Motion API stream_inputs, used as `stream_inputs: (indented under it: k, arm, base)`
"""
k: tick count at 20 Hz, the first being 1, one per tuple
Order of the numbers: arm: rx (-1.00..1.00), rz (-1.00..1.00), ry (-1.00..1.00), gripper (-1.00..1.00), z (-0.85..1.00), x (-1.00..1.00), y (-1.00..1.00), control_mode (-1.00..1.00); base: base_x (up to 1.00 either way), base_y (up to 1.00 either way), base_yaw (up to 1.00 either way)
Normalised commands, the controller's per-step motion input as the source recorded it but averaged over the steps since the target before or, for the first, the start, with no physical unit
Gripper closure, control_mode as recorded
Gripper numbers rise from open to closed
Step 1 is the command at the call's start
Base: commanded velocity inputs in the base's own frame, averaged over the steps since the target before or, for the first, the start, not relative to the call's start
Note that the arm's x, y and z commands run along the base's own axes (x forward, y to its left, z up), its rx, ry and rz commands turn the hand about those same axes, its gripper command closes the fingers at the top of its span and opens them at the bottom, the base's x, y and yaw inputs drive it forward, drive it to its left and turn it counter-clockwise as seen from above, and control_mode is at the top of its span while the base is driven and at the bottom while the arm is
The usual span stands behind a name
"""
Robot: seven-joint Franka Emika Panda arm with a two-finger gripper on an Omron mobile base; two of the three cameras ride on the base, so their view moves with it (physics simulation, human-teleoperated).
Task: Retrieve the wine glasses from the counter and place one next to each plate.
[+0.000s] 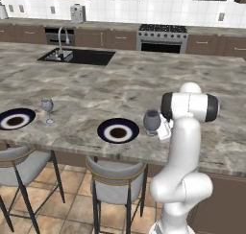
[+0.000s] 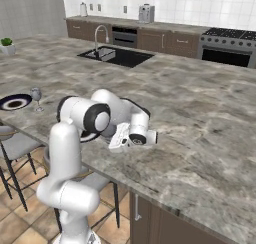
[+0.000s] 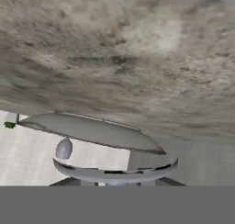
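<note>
Between the gripper's (image 1: 161, 127) narrowed jaws: grey goblet (image 1: 152, 121), just beside near plate (image 1: 118, 131). Likely light, brittle, slick, top-heavy; best held low around the stem, gently. Slimmer glass (image 1: 47, 107) well beyond, beside far plate (image 1: 14, 119).

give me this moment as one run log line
phase: placing | end effector: shut on grey goblet, right of near plate | small glass: beside far plate

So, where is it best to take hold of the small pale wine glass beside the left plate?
Grip the small pale wine glass at its thin stem, from the side. It stands upright, and its bowl looks wider and rounder than the stem.
</note>
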Motion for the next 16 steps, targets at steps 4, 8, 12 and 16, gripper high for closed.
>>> stream_inputs:
  k: [4,8,12,16]
  arm:
    - [-0.04,0.00,0.02,1.00,-0.27,0.23,0.03,-1.00]
    - [-0.04,0.00,0.02,1.00,-0.26,0.29,0.06,-1.00]
    - [-0.03,0.00,0.03,1.00,-0.22,0.33,0.11,-1.00]
    - [-0.02,0.00,0.08,1.00,-0.18,0.28,0.17,-1.00]
  base:
    - [0.00,0.00,0.00]
    - [0.00,0.00,0.00]
    - [0.00,0.00,0.00]
    - [0.00,0.00,0.00]
